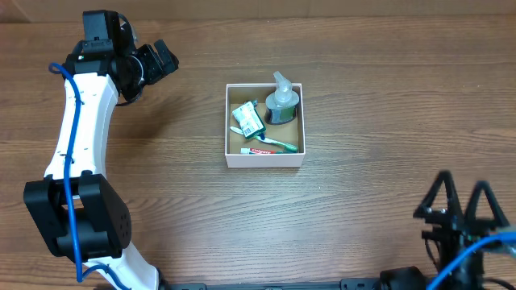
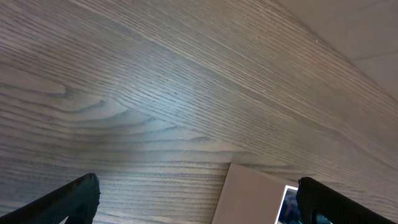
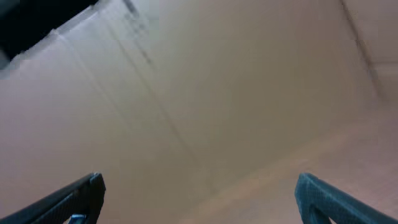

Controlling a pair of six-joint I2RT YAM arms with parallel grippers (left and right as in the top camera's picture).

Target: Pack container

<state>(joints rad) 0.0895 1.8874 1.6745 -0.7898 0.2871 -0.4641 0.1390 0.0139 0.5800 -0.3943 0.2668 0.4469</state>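
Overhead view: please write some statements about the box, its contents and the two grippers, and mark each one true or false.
1. The container holds a pump bottle. True.
2. The green-white packet lies outside the container. False: it lies inside, left of the pump bottle.
3. The left gripper holds the toothbrush. False: it is open and empty, and the toothbrush lies in the container.
4. The right gripper is open and apart from the container. True.

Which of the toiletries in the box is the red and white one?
The small tube along the container's wall nearest the robot; the toothbrush, packet and pump bottle show no red.
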